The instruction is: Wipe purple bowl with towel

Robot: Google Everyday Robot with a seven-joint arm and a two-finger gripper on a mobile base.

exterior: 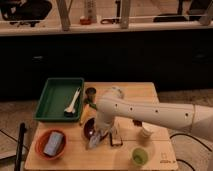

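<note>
The purple bowl (89,127) is dark and sits on the wooden table (155,95), just left of centre. My white arm reaches in from the right and bends down over the bowl. My gripper (103,133) is at the bowl's right rim, shut on a pale grey towel (95,140). The towel hangs down over the bowl's front right edge. The arm hides the far right part of the bowl.
A green tray (47,102) with a white utensil (73,101) stands at the back left. An orange bowl (50,144) with a blue sponge sits front left. A dark cup (90,92), a white cup (146,132) and a green cup (140,156) stand around.
</note>
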